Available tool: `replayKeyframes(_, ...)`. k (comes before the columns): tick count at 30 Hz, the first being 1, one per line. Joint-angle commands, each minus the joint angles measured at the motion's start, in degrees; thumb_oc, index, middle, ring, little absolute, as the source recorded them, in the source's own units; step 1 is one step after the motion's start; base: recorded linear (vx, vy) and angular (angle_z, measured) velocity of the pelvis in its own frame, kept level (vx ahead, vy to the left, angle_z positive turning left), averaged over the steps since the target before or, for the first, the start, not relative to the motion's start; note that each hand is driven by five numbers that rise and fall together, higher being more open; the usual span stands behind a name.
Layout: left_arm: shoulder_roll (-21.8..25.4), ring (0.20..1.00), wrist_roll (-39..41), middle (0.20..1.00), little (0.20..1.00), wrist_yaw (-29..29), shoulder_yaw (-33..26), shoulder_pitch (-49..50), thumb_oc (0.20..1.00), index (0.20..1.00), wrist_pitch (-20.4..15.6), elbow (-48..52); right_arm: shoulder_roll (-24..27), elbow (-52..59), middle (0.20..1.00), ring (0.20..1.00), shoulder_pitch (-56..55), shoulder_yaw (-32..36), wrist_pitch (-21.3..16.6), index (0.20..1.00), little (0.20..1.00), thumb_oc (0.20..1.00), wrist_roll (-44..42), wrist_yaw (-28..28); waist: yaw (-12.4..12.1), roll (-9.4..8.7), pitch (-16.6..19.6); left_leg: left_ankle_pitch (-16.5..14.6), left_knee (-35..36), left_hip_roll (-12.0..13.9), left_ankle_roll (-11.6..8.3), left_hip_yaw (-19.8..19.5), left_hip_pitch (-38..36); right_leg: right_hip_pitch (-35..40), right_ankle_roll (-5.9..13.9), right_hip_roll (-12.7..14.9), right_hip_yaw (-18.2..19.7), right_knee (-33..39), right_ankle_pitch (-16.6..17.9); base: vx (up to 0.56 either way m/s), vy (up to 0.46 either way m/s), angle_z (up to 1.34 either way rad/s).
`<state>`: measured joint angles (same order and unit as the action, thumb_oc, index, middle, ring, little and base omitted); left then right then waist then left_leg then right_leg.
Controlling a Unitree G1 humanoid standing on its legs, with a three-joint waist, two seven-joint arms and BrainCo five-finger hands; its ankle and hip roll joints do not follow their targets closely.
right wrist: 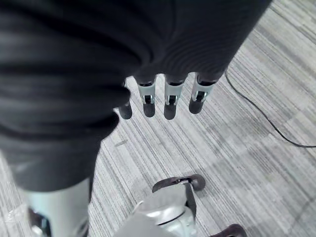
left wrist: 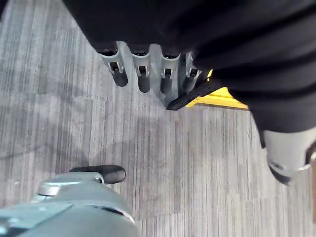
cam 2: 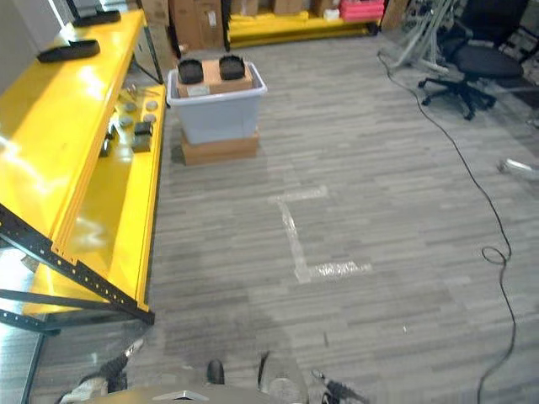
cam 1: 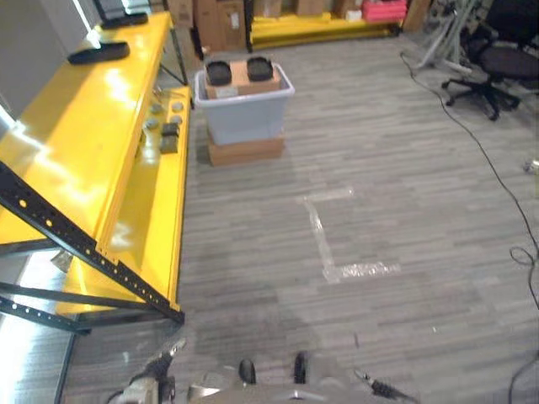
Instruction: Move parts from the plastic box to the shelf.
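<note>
Nearest you: both hands hang low at the robot's sides, so nothing is carried yet. Left hand has its fingers straight and relaxed over bare grey plank floor, holding nothing. Right hand is the same: fingers loose and apart, empty, floor beyond them.

Your target, the translucent grey plastic box, sits well ahead on the floor, stacked on a flat brown cardboard carton, likely to raise it toward hand height. It stands just beside the far end of the long yellow metal shelf on the robot's left, so the carry should be short.

In the box, a brown cardboard piece lies across the rim, with two round black parts on top at its far edge, side by side.

A few small grey and dark parts already lie on the shelf's lower yellow level, near the end next to the box. So, as I read it, the job is part done.

White tape marks form an angle on the floor between you and the box; probably a standing mark.

My read: you are in the approach step. Walk closer first; the box is out of reach from here.
</note>
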<state>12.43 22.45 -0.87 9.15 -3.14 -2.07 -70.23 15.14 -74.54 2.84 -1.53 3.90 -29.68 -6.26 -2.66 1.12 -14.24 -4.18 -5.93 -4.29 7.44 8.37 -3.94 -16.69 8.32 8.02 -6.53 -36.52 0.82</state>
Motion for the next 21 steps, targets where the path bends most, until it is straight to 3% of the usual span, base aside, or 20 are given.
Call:
replayKeyframes(1, 0.9, 1.000, 2.4, 1.000, 1.000, -0.1, -1.5, 2.0, 1.000, 1.000, -1.4, 0.7, 0.5, 0.2, 1.000, 1.000, -2.0, -0.1, -2.5, 1.000, 1.000, 1.000, -0.9, 1.8, 0.4, -1.39, 2.1, -4.1, -3.7, -2.7, -0.52, -2.9, 2.0, 1.4, 2.61, 3.0, -1.2, 12.2, 11.3, 0.28, -0.151, 0.03)
replayKeyframes(3, 1.0, 1.000, 1.9, 1.000, 1.000, -0.4, -1.8, 2.2, 1.000, 1.000, -1.4, 0.7, 0.4, 0.2, 1.000, 1.000, -2.2, -0.1, -3.2, 1.000, 1.000, 1.000, -0.7, 2.7, 0.7, -2.45, 1.8, -5.6, -4.3, -3.5, -0.82, -3.5, 1.1, 2.2, 3.39, 3.7, -1.5, 18.6, 12.7, 0.32, -0.187, 0.02)
replayKeyframes(4, 1.2, 1.000, 1.0, 1.000, 1.000, 0.0, -2.2, 2.5, 1.000, 1.000, -1.5, 0.2, 0.1, 0.5, 1.000, 1.000, -2.9, 0.4, -3.6, 1.000, 1.000, 1.000, -0.2, 3.7, 1.3, -3.88, 1.8, -7.5, -5.1, -4.4, -1.24, -4.8, -0.2, 2.7, 4.16, 4.7, -1.5, 28.2, 14.0, 0.36, -0.205, 0.02)
replayKeyframes(8, 1.7, 1.000, 0.3, 1.000, 1.000, 0.6, -2.3, 3.2, 1.000, 1.000, -2.1, -0.5, 0.0, 0.3, 1.000, 1.000, -4.6, 1.7, -3.9, 1.000, 1.000, 1.000, 0.8, 5.5, 2.1, -4.72, 2.0, -9.9, -5.7, -4.0, -2.04, -6.8, -3.3, 4.1, 5.40, 5.5, -1.5, 38.0, 16.4, 0.51, -0.241, 0.05)
replayKeyframes(9, 2.1, 1.000, 0.9, 1.000, 1.000, 1.1, -2.6, 3.5, 1.000, 1.000, -2.3, -0.7, -0.2, -0.2, 1.000, 1.000, -5.4, 2.5, -4.3, 1.000, 1.000, 1.000, 2.1, 6.2, 2.1, -5.12, 2.1, -10.6, -5.9, -3.7, -2.25, -7.1, -4.4, 4.6, 5.81, 6.1, -2.1, 39.0, 17.3, 0.53, -0.247, 0.11)
replayKeyframes(12, 2.0, 1.000, 1.5, 1.000, 1.000, 1.2, -2.8, 3.6, 1.000, 1.000, -1.6, -0.6, 0.2, -0.9, 1.000, 1.000, -5.9, 2.6, -4.4, 1.000, 1.000, 1.000, 2.4, 6.0, 2.4, -5.04, 3.0, -10.6, -5.8, -2.1, -2.84, -6.2, -5.4, 6.9, 5.16, 5.6, -3.0, 39.3, 13.8, 0.48, -0.221, 0.15)
replayKeyframes(13, 1.6, 1.000, 3.3, 1.000, 1.000, 0.7, -3.3, 3.5, 1.000, 1.000, -0.9, -0.8, 0.9, -2.4, 1.000, 1.000, -5.5, 2.7, -3.5, 1.000, 1.000, 1.000, 3.2, 4.7, 3.1, -4.98, 4.2, -10.9, -5.9, 0.0, -4.18, -5.9, -6.9, 7.8, 3.62, 4.1, -1.3, 36.3, 11.5, 0.50, -0.221, 0.37)
replayKeyframes(15, 1.5, 1.000, 4.9, 1.000, 1.000, 1.2, -3.8, 3.6, 1.000, 1.000, -0.8, -1.0, 1.2, -2.9, 1.000, 1.000, -5.1, 2.4, -2.8, 1.000, 1.000, 1.000, 4.0, 4.1, 3.3, -4.94, 4.9, -10.9, -5.8, 1.4, -5.20, -5.8, -8.4, 8.3, 2.50, 3.0, -0.7, 34.7, 10.6, 0.48, -0.226, 0.40)
replayKeyframes(17, 1.3, 1.000, 5.7, 1.000, 1.000, 2.0, -4.5, 3.6, 1.000, 1.000, -1.9, -1.2, 1.5, -3.6, 1.000, 1.000, -4.6, 1.8, -2.2, 1.000, 1.000, 1.000, 5.1, 3.6, 3.5, -4.84, 5.8, -8.5, -6.8, 3.9, -6.87, -5.2, -9.2, 9.2, 0.91, 1.3, -0.6, 33.7, 9.7, 0.43, -0.247, 0.28)
replayKeyframes(18, 1.0, 1.000, 7.0, 1.000, 1.000, 1.8, -5.2, 3.6, 1.000, 1.000, -2.9, -1.1, 2.3, -4.2, 1.000, 1.000, -4.1, 1.3, -1.0, 1.000, 1.000, 1.000, 7.5, 3.6, 3.8, -4.76, 6.6, -2.7, -10.9, 7.9, -9.15, -2.3, -8.6, 10.3, -1.01, -0.6, -1.7, 33.8, 8.5, 0.37, -0.255, 0.13)
replayKeyframes(19, 0.9, 1.000, 7.3, 1.000, 1.000, 1.9, -5.4, 3.6, 1.000, 1.000, -3.0, -0.9, 2.5, -4.3, 1.000, 1.000, -3.9, 1.1, -0.8, 1.000, 1.000, 1.000, 7.9, 3.6, 3.7, -4.88, 6.6, -0.8, -13.7, 8.8, -9.62, -1.8, -7.6, 10.8, -1.70, -1.2, -2.0, 34.1, 8.2, 0.38, -0.309, 0.01)
replayKeyframes(20, 0.7, 1.000, 7.8, 1.000, 1.000, 2.2, -5.7, 3.5, 1.000, 1.000, -3.1, -0.6, 2.9, -4.3, 1.000, 1.000, -3.7, 0.8, -0.2, 1.000, 1.000, 1.000, 8.7, 3.4, 3.5, -5.19, 6.6, 2.0, -19.2, 10.0, -10.26, -1.3, -5.1, 11.9, -2.88, -1.9, -2.4, 34.5, 7.7, 0.24, -0.302, 0.02)
replayKeyframes(21, 0.5, 1.000, 7.9, 1.000, 1.000, 1.7, -6.0, 3.0, 1.000, 1.000, -2.7, 0.2, 3.4, -4.1, 1.000, 1.000, -3.5, 0.5, 0.8, 1.000, 1.000, 1.000, 7.5, 2.8, 2.4, -6.10, 5.9, 4.0, -29.1, 10.5, -9.96, -1.2, 2.3, 14.3, -4.43, -2.3, -3.0, 35.5, 6.9, 0.28, -0.351, 0.11)
